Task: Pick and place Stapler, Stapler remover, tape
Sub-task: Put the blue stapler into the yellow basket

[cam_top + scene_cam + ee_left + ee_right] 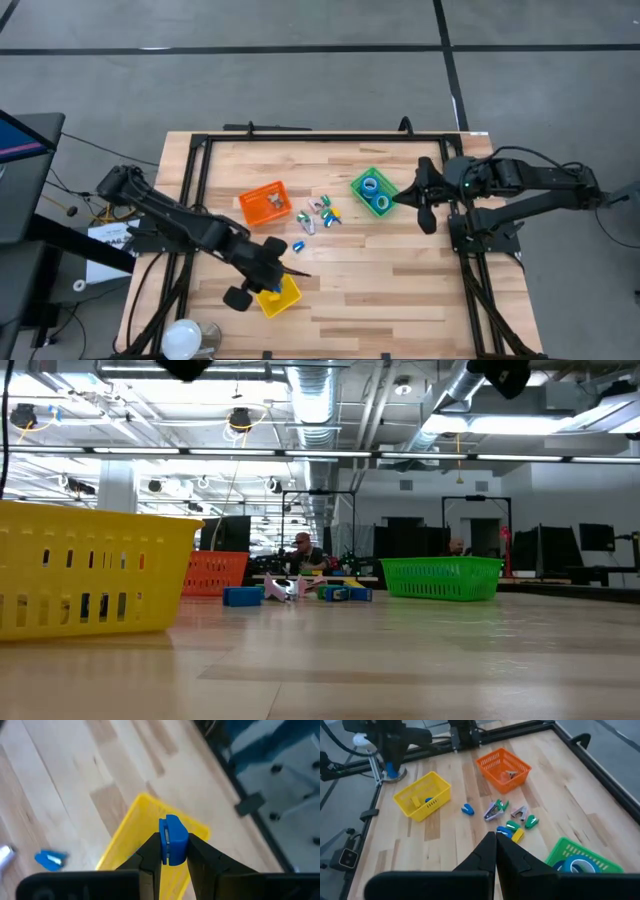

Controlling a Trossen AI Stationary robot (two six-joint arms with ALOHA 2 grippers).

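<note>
the table held three bins. the yellow bin sat near the front edge on the left arm's side, the orange bin stood further back, and the green bin stood to the right with rolls of tape already inside. between orange and green lay a scatter of small pieces, and one blue piece lay apart, nearer the yellow bin.

the left gripper hung over the yellow bin, its fingers clamped on a small blue stapler. the right gripper waited just beside the green bin, fingers pressed together on nothing.

the risks, as i judged them: the stapler seemed to hang close to the bin's far wall, so a release there might have tipped it over the rim onto the table. it was also pinched by a narrow part and could have twisted or stuck to a pad on release.

in the high view the left arm covered much of the yellow bin, so its contents were hard to read; the right wrist view hinted at something blue inside. the scattered pieces were too small to sort staplers from removers. the low view showed neither gripper.
</note>
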